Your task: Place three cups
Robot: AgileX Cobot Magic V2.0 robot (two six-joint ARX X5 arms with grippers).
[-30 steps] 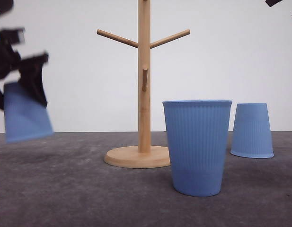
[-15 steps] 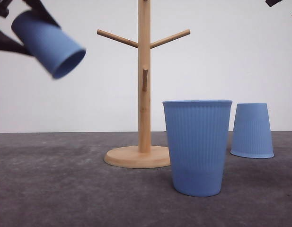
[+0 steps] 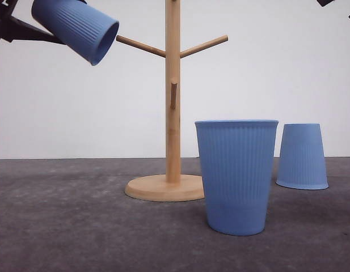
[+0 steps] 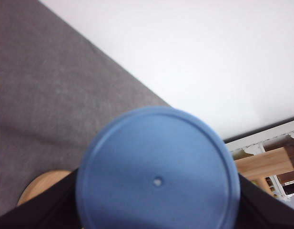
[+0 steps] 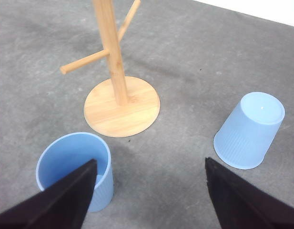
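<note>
Left fingers (image 4: 158,210) grasp one cup (image 3: 77,24) high up, tilted, its mouth toward the rack's (image 3: 172,90) left peg. Second cup (image 3: 237,175) stands upright on the surface (image 3: 78,226); third (image 3: 302,156) is upside down. Right fingers (image 5: 149,200) are spread apart.

The left gripper (image 3: 27,22) is raised high at the upper left of the front view, closed on a light-blue cup (image 3: 77,25) that it holds tilted, mouth pointing down and to the right. In the left wrist view its dark fingers (image 4: 37,210) flank the cup's flat base on both sides. The right gripper (image 5: 149,191) hangs above the table with its two dark fingers (image 5: 65,200) spread wide apart, nothing between them.
</note>
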